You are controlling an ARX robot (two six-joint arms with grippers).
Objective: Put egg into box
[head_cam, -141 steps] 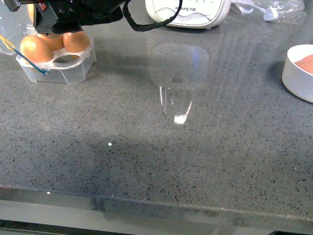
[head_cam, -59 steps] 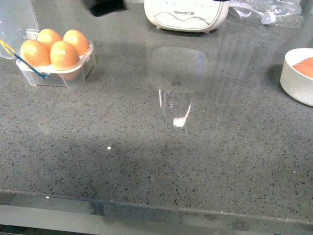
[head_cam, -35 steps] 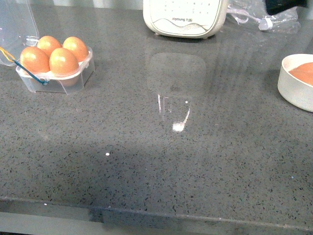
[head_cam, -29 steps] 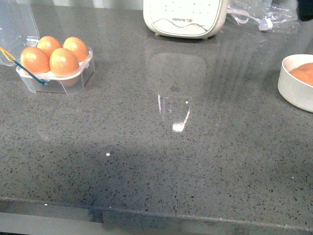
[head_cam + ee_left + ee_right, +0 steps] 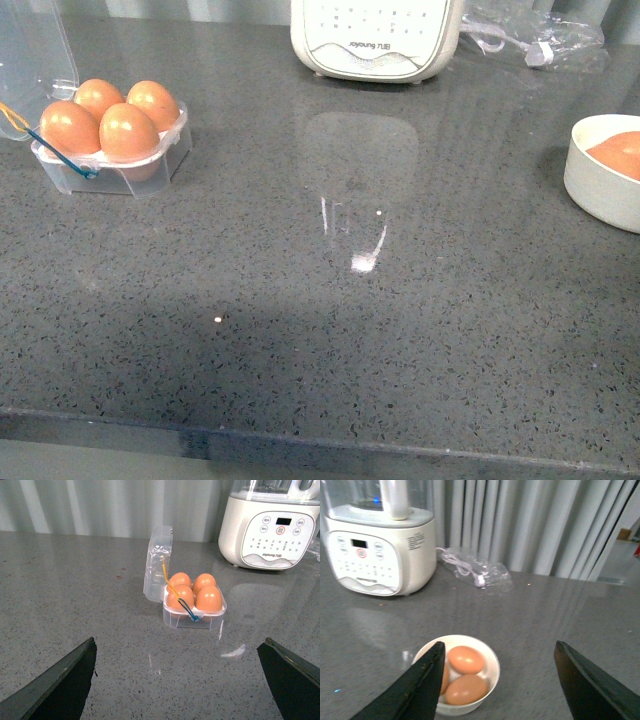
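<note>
Grey speckled stone countertop [image 5: 300, 380] fills the front view, with a streak of glare [image 5: 365, 263] near its middle. The left wrist view shows the left gripper [image 5: 179, 645] above the counter, short of the carton, its two dark fingers [image 5: 65, 685] spread wide with nothing between them. The right gripper [image 5: 499, 645] is spread less wide and also empty. It is above a round white bowl [image 5: 590, 185] that stands at the right edge of the counter. The bowl holds two brown eggs [image 5: 466, 659] in plain sight, and a third is partly hidden behind one finger [image 5: 415, 690]. On the far left, a little beyond the bowl's depth, sits the clear plastic egg carton [image 5: 150, 165], well apart from the bowl. The egg [image 5: 128, 130] rests upright in the carton's near right slot. Three like eggs [image 5: 98, 95] fill the other slots, so all four are taken. The carton's hinged clear lid [image 5: 35, 45] stands open on the left side. A yellow band [image 5: 12, 115] and a teal band [image 5: 60, 152] trail over the near left corner. Farther back, at the centre, stands a white Joyoung kitchen appliance [image 5: 375, 40] with a button panel on its front. To its right lies a crumpled clear plastic bag [image 5: 540, 40] with a white cable inside. Pale pleated curtains [image 5: 530, 520] hang behind the counter.
</note>
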